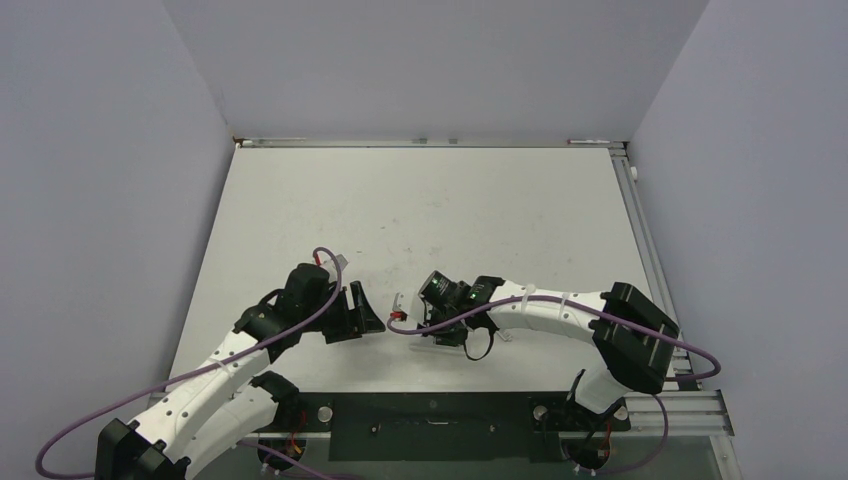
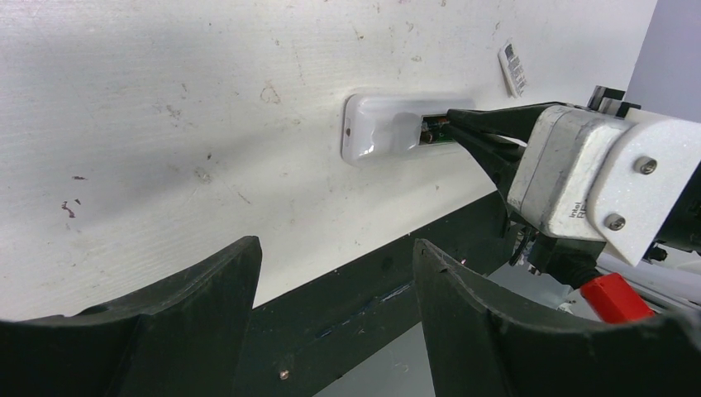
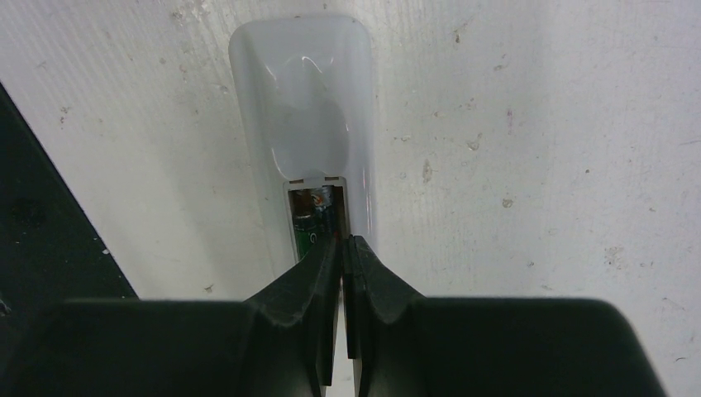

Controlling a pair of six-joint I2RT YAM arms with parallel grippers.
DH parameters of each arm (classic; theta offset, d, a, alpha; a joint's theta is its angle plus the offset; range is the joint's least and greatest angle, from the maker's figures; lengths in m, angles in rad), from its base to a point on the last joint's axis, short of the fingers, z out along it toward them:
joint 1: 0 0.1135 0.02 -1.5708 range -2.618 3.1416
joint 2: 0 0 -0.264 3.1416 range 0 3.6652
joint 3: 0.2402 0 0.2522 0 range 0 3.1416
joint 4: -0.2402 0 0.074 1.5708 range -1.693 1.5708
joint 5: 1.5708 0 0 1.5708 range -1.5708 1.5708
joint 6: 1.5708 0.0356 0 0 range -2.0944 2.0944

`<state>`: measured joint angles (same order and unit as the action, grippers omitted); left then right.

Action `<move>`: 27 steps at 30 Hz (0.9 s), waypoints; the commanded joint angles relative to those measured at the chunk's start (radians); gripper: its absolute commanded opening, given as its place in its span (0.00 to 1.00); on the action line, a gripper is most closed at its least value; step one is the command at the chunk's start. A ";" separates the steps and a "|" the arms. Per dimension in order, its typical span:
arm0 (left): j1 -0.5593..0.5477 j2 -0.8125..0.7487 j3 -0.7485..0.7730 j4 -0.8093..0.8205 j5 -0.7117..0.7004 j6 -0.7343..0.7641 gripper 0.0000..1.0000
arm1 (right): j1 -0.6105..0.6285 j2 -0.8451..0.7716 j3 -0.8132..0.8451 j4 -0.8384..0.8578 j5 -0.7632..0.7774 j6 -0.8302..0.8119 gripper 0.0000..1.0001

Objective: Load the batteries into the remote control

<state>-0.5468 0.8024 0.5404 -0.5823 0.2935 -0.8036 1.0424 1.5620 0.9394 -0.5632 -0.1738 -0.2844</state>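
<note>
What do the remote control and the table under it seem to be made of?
Remote control: probably white plastic, glossy; it shows soft light reflections. Table: perhaps painted board, matte white, scuffed; specks and scratches show, the material beneath is unclear.

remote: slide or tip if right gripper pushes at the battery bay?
Probably slides: the remote is glossy plastic, flat on the smooth table, nothing bracing it. Tipping seems unlikely; it lies low and flat. Looks light and stiff, so the shut right gripper, tips at the open bay, could easily nudge it.
</note>
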 commanded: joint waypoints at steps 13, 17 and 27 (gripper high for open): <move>0.007 -0.004 -0.003 0.032 0.019 0.004 0.65 | 0.011 -0.120 0.028 0.039 0.154 0.080 0.10; 0.007 0.010 -0.012 0.058 0.036 0.001 0.65 | 0.011 -0.174 0.027 0.035 0.212 0.181 0.13; 0.004 0.125 -0.022 0.190 0.097 0.000 0.65 | 0.013 -0.265 0.078 -0.051 0.296 0.520 0.24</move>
<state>-0.5468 0.8852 0.5144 -0.5076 0.3424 -0.8040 1.0489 1.3575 0.9752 -0.5907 0.0540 0.0586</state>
